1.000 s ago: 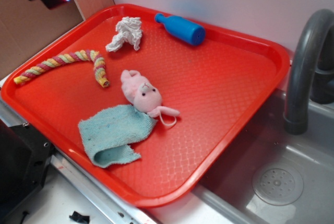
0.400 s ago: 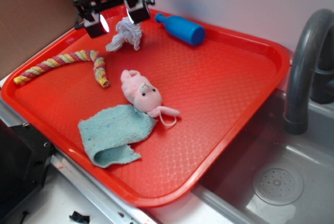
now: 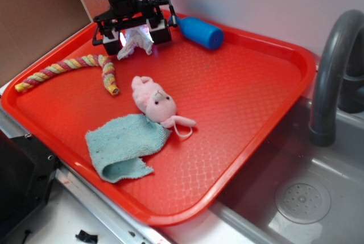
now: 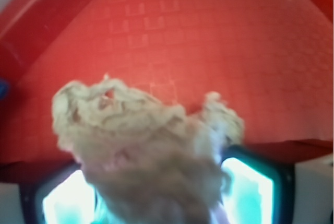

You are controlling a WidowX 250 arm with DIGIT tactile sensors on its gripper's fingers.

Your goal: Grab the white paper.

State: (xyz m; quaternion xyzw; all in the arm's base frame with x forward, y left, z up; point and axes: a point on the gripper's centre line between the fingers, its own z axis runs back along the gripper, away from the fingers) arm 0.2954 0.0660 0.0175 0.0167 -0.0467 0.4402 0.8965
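Observation:
The white paper (image 3: 138, 40) is a crumpled wad lying near the back rim of the red tray (image 3: 239, 85), left of centre. My gripper (image 3: 135, 34) has come down over it, with one finger on each side of the wad. The jaws stand wide and the paper lies between them. In the wrist view the paper (image 4: 146, 145) fills the lower middle, close and blurred, and the two lit finger pads (image 4: 248, 190) flank it at the bottom left and right. I cannot see whether the pads touch the paper.
A blue bottle (image 3: 199, 30) lies just right of the gripper by the tray's back rim. A striped rope toy (image 3: 74, 65), a pink plush bunny (image 3: 154, 103) and a light-blue cloth (image 3: 122, 147) lie nearer the front. A grey faucet (image 3: 333, 67) and sink (image 3: 301, 198) are at the right.
The gripper has moved from the upper left corner down and to the right, and now straddles the white paper. The paper and the other things have not moved.

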